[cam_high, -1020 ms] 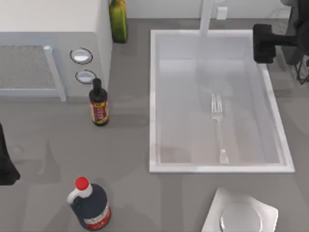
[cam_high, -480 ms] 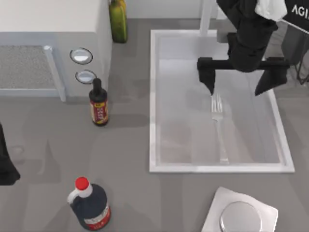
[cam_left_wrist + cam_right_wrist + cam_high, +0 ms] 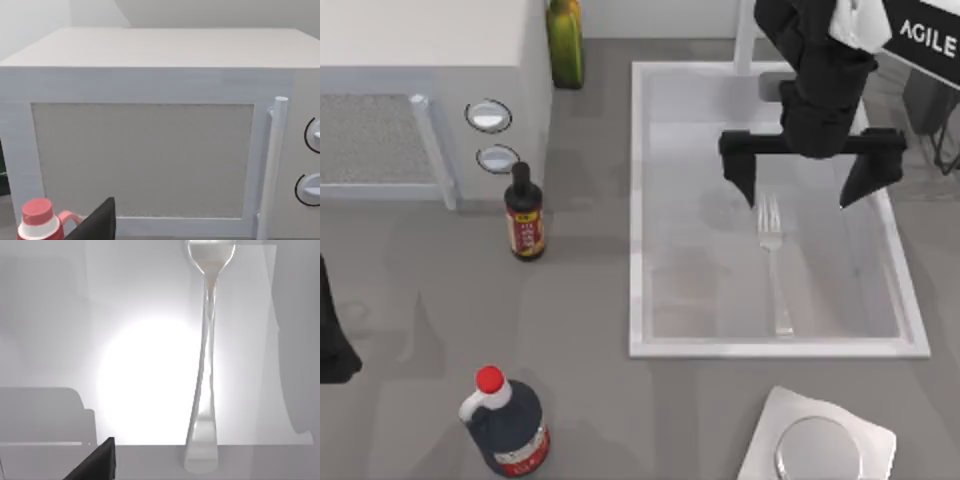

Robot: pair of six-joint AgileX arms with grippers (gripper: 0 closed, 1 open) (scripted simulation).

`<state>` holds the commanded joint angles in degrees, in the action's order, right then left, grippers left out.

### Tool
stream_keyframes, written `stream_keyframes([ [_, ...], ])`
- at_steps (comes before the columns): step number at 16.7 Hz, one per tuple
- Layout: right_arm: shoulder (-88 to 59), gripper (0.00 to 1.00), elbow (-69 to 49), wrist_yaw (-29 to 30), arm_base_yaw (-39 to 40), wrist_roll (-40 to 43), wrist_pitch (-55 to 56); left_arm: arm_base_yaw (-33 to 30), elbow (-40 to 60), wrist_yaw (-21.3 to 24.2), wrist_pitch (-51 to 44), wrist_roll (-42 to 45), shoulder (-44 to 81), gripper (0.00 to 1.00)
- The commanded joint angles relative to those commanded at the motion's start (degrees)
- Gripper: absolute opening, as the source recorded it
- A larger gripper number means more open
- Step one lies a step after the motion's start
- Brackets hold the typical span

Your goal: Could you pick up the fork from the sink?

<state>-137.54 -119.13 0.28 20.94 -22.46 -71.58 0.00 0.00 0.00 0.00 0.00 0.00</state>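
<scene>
Top view, right gripper (image 3: 798, 193): hanging over the sink (image 3: 638, 210), jaws spread really wide, holding nothing; the left finger sits just beside the tines, the right finger is out near the sink's right wall
Top view, fork (image 3: 774, 262): flat on the sink floor, right of the middle, tines toward the faucet (image 3: 748, 35), handle running down toward the near rim
Top view, left gripper (image 3: 332, 340): parked at the table's left edge; cannot tell if it's open or closed
Left wrist view: mostly the microwave (image 3: 145, 150) door and handle, plus the red cap of a dark bottle (image 3: 37, 220); nothing to do with the grab
Right wrist view: fork (image 3: 205, 365) lies lengthwise on the pale sink floor, off to one side of the frame rather than centred
How I'd do it: the opening looks centred a bit right of the fork, so I'd shift toward the sink's middle until the neck sits between the fingers; then go down low, since a flat thin fork slips easily; close across the narrow neck, not along it
</scene>
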Motion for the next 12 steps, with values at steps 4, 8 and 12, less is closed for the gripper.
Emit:
stream_keyframes([
  [4,-1.97,1.0,2.6,0.03,0.04,-0.01,4.18,0.0,0.0,0.0,0.0,0.0,0.0,1.0],
  [8,-7.08,1.0,8.32,0.1,0.21,-0.11,16.25,0.0,0.0,0.0,0.0,0.0,0.0,1.0],
  [12,-11.37,1.0,12.72,0.16,0.37,-0.22,24.29,0.0,0.0,0.0,0.0,0.0,0.0,1.0],
])
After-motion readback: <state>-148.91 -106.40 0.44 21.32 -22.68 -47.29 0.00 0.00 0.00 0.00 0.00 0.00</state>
